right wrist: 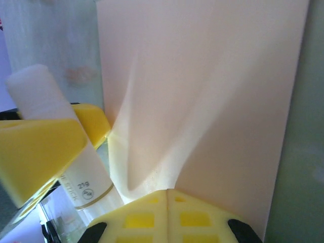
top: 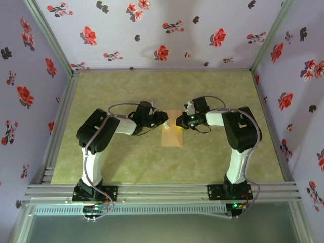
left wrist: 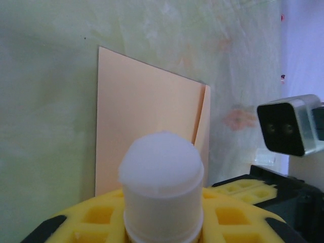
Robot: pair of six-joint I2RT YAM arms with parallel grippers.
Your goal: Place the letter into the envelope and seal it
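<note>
The envelope (top: 172, 139) is laid flat at the table (top: 126, 162) centre, contents hidden. A stick (left wrist: 162, 172) is clamped in the left gripper (top: 160, 121) at its 10 o'clock; the right gripper (top: 178, 123), fully closed, is set at 2 o'clock.

I see the envelope (left wrist: 147, 116) as matt tan kraft paper, smooth apart from one soft crease. White stick (left wrist: 162, 172): frosted matt plastic cap, glossier body; jaws matt yellow plastic. Worktop (top: 228, 157) matt, mottled green; frame rail (top: 162, 191) ribbed bare metal.
</note>
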